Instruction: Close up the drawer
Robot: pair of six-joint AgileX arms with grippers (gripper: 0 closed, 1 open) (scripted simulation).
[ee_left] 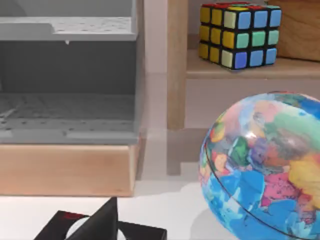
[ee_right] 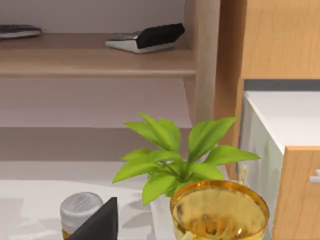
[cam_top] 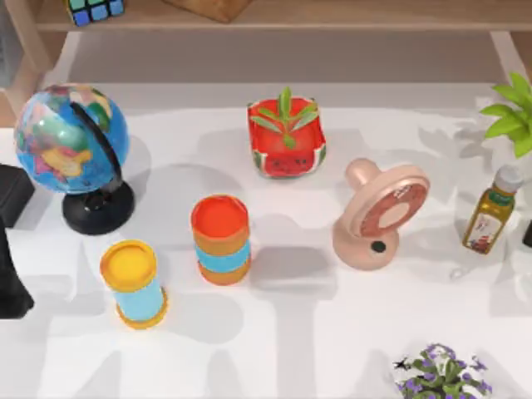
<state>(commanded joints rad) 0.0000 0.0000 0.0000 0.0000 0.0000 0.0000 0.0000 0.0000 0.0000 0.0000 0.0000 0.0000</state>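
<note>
Drawer (ee_left: 67, 107) at the bench's far right, beyond the green plant, stands open, untouched; closing not yet begun. Left arm waits at the left edge; claw state: cannot tell.

- Top view is looking down at an angle over the bench.
- Left wrist view is facing the globe (ee_left: 265, 165) closely.
- Right wrist view is facing shelving (ee_right: 100, 60).

One globe (cam_top: 71, 140); two stacked-cup towers (cam_top: 220, 239) (cam_top: 133, 283); one watermelon planter (cam_top: 285, 138); one pink fan (cam_top: 379, 214); one oil bottle (cam_top: 492, 209); one Rubik's cube (ee_left: 239, 34); one open drawer (ee_left: 67, 112).
</note>
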